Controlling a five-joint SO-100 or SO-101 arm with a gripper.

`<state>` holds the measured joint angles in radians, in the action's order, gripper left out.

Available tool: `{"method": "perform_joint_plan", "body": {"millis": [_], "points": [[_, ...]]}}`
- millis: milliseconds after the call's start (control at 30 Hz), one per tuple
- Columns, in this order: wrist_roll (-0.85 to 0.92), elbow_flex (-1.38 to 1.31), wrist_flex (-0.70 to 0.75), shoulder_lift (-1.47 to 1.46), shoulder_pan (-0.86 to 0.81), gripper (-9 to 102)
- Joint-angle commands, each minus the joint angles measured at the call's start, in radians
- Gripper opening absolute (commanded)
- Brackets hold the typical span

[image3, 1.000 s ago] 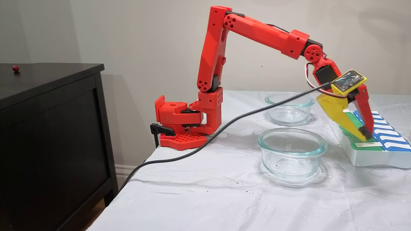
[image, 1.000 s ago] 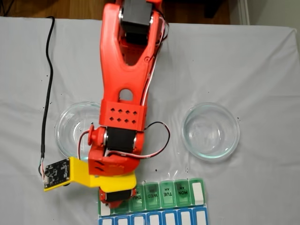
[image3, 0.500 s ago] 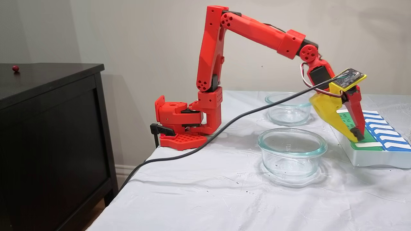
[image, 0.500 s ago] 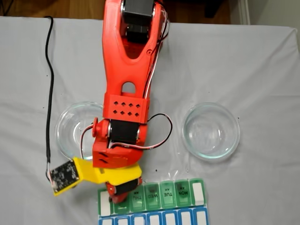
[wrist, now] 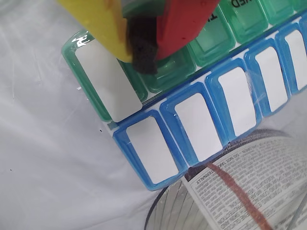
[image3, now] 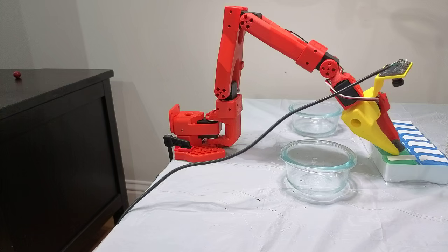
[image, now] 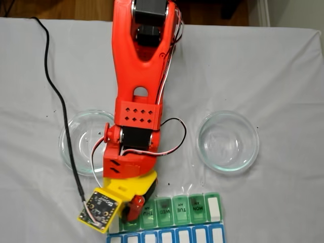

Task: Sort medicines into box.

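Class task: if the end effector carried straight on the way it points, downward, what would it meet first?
Most likely the pill box: the end effector tips sit at a green compartment next to the end one. Whether they already touch it is unclear.

A plain, pale beige wall (image3: 140, 42) fills the back of a fixed view. At the left of the frame stands a dark, almost black cabinet (image3: 59, 147), with a white baseboard (image3: 140, 184) low beside it. A wrinkled white cloth (image3: 227, 217) covers the worktop. Brown wood floor (image: 61, 9) shows along the upper edge of a fixed view.
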<state>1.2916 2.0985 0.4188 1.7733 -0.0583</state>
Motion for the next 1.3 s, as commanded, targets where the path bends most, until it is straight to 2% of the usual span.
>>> {"method": "perform_joint_plan", "body": {"millis": [0,133,367,867,1000,1100,1267], "points": [[0.135,0.058,0.028,0.051,0.046,0],[0.235,0.109,0.012,0.051,0.058,0],[0.288,0.097,0.026,-0.037,0.051,0],[0.423,0.101,0.164,-0.092,0.038,0],[0.322,0.104,0.158,-0.029,0.04,0],[0.169,0.115,0.163,0.104,0.044,0],[-0.238,0.14,0.133,0.359,0.04,0]]}}
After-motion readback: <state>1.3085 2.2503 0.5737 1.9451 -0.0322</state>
